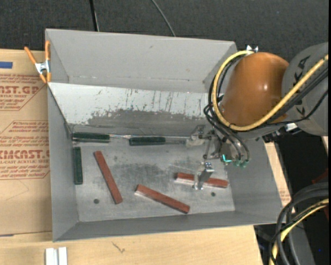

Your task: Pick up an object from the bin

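Now, tool [202,176]: low at the right of the bin [60,148] floor, right on a short red-brown stick [183,178]; you cannot tell whether it is open or closed.
Red-brown stick: lies flat near the right wall, with the tool at its middle.
Neighbours: a second red stick [161,198] lies just to the left, a third [107,176] farther left; a dark green stick [147,141] by the back wall, well apart.
Your step: likely the grasp itself. Centre on the stick, close squarely across its narrow width, then lift straight up.
Risk: caught off-centre, the thin stick may pivot or slip out.
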Tool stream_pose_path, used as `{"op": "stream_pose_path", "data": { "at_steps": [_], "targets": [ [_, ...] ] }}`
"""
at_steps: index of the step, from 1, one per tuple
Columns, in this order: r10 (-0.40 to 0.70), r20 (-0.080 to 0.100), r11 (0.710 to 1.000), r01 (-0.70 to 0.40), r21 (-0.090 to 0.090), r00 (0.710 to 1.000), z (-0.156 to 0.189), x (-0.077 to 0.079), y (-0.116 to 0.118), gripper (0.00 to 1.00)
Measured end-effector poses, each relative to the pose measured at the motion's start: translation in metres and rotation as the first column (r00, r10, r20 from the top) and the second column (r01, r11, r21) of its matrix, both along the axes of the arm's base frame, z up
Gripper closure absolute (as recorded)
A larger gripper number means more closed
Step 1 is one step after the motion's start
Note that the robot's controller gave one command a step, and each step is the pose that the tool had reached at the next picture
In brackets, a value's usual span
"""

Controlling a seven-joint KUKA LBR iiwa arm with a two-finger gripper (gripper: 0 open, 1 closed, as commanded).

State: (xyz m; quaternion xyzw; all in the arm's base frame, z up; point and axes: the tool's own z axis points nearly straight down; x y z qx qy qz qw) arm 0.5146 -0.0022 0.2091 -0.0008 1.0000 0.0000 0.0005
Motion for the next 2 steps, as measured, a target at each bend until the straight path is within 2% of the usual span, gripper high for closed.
{"op": "stream_pose_path", "data": {
  "at_steps": [1, 2],
  "targets": [
    [0.074, 0.005, 0.997, -0.074, -0.001, 0.997, -0.047, 0.006, -0.018, 0.0],
    [-0.049, 0.011, 0.999, 0.049, 0.001, 0.999, -0.134, 0.018, -0.033, 1.0]
  ]
}}
